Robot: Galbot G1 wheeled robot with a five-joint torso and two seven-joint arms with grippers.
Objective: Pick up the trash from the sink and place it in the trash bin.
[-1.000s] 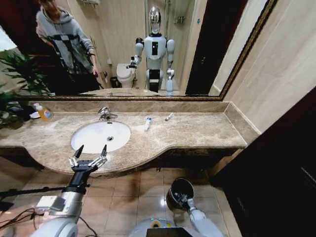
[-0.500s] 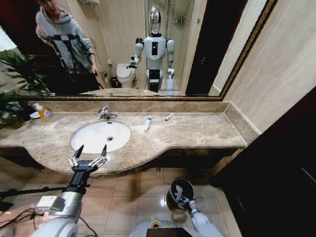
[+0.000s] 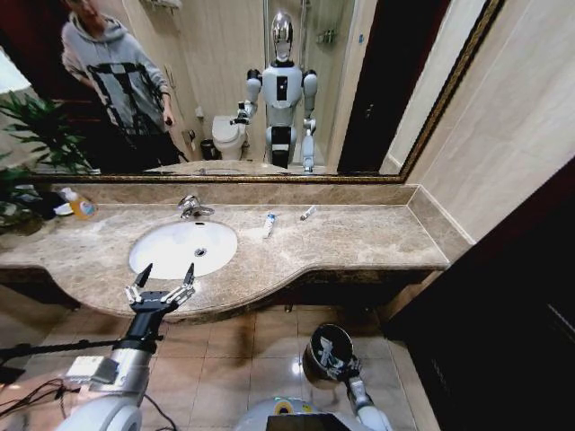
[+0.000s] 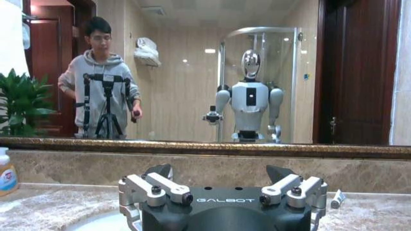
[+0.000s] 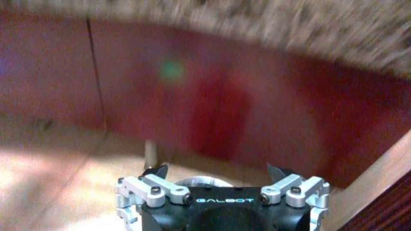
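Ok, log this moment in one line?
left pincer: open, at counter edge by sink | right pincer: open, low over bin | two tubes on counter

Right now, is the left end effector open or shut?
Open. In the head view the left end effector hovers at the counter's front edge below the sink, fingertips spread apart with nothing between them.
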